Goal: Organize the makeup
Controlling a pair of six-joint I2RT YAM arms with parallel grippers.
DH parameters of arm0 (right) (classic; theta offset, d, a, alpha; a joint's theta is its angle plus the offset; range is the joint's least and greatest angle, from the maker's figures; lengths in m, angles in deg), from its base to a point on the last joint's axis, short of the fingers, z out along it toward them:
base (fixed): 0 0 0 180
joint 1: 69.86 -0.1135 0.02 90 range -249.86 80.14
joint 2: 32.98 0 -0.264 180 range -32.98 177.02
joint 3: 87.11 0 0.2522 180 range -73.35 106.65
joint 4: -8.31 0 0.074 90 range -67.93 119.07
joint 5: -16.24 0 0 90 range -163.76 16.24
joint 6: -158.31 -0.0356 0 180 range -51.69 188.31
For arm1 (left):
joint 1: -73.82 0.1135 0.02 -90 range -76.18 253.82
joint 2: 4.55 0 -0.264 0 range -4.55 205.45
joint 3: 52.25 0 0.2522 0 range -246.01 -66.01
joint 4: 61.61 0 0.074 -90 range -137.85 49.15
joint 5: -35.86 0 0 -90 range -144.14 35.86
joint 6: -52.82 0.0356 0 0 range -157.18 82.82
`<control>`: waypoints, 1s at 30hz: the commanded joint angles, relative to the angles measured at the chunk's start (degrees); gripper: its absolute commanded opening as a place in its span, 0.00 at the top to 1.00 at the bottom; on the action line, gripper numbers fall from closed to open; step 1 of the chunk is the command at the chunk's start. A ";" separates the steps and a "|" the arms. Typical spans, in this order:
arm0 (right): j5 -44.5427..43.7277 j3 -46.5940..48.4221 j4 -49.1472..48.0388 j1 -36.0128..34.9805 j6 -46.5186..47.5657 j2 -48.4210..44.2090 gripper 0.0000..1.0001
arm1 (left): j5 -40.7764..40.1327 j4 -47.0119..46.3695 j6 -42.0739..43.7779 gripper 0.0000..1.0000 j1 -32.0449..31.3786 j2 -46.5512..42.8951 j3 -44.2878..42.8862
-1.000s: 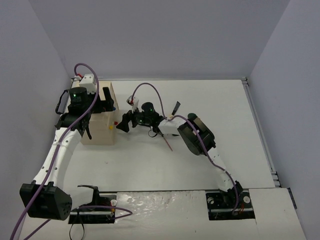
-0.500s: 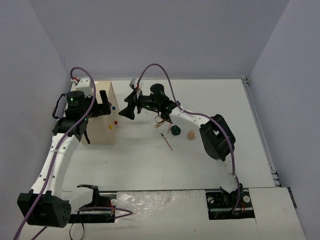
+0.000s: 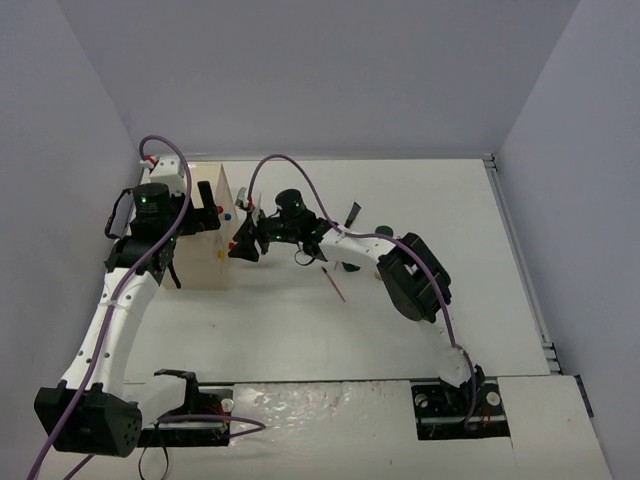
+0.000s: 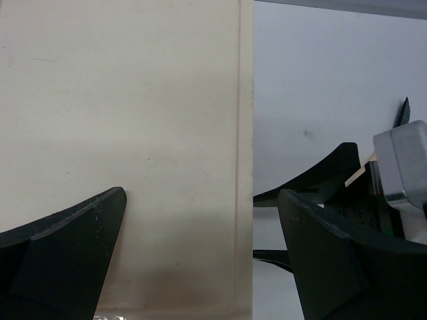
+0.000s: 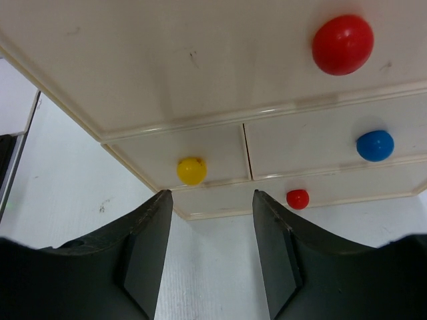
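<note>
The makeup lies on the white table right of the box: a thin pink pencil (image 3: 335, 285) and a black tube (image 3: 352, 214). A dark green compact (image 3: 350, 266) peeks out from under the right arm. My right gripper (image 3: 243, 245) (image 5: 211, 200) stands open and holds nothing. It faces the drawer front of the beige wooden box (image 3: 195, 262) (image 5: 200, 67), just short of the yellow knob (image 5: 191, 171). My left gripper (image 3: 205, 215) (image 4: 200, 200) is open above the box top (image 4: 133, 100), one finger over the wood and the other past its right edge.
The box front carries a blue knob (image 5: 375, 145), a large red knob (image 5: 343, 44) and a small red knob (image 5: 297, 199). The right arm's elbow (image 3: 410, 275) hangs over the table's middle. Grey walls close in the table on three sides.
My right gripper has swung left and up to the box's knobbed front, and its jaws stand narrower. The right arm now covers most of the compact and a beige sponge. The left arm barely moved.
</note>
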 commanded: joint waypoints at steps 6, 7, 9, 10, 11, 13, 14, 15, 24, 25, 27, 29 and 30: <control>0.38 5.59 -8.29 -1.28 -2.85 1.85 0.51 | -2.50 1.83 -1.06 0.03 0.47 0.46 -0.45; 0.47 6.23 -8.11 -1.51 -3.30 2.25 0.51 | -2.50 1.83 -1.10 0.03 0.47 0.55 -0.49; 0.92 7.42 -7.84 -1.89 -3.58 2.90 0.51 | -2.50 1.91 -1.21 0.03 0.47 0.69 -0.52; 1.13 7.92 -7.63 -2.04 -3.58 3.21 0.51 | -2.50 1.99 -1.22 0.03 0.47 0.73 -0.55; 1.32 8.42 -7.40 -2.20 -3.58 3.51 0.51 | -2.50 2.06 -1.22 0.03 0.47 0.77 -0.59; 1.47 8.98 -7.02 -2.40 -3.58 4.13 0.51 | -2.50 2.10 -1.22 0.03 0.47 0.79 -0.68; 1.59 9.21 -6.95 -2.47 -3.68 4.42 0.51 | -2.47 2.10 -1.22 0.03 0.47 0.75 -0.70; 1.75 9.43 -6.94 -2.53 -3.84 4.69 0.51 | -2.42 2.10 -1.22 0.03 0.47 0.70 -0.70; 5.92 10.47 -7.03 -2.79 -4.71 5.91 0.55 | -1.97 2.10 -1.22 0.03 0.47 0.87 -0.78; 6.06 10.49 -7.03 -2.79 -4.73 5.93 0.55 | -1.97 2.10 -1.22 0.03 0.47 0.87 -0.78; 7.74 10.99 -6.61 -2.79 -4.81 6.35 0.55 | -1.97 2.10 -1.22 0.03 0.47 0.87 -0.78; 9.20 11.24 -5.97 -2.79 -4.61 6.46 0.55 | -1.89 2.10 -1.22 0.03 0.47 0.92 -0.78; 9.81 11.19 -5.67 -2.79 -4.47 6.46 0.55 | -1.86 2.10 -1.22 0.03 0.47 0.96 -0.78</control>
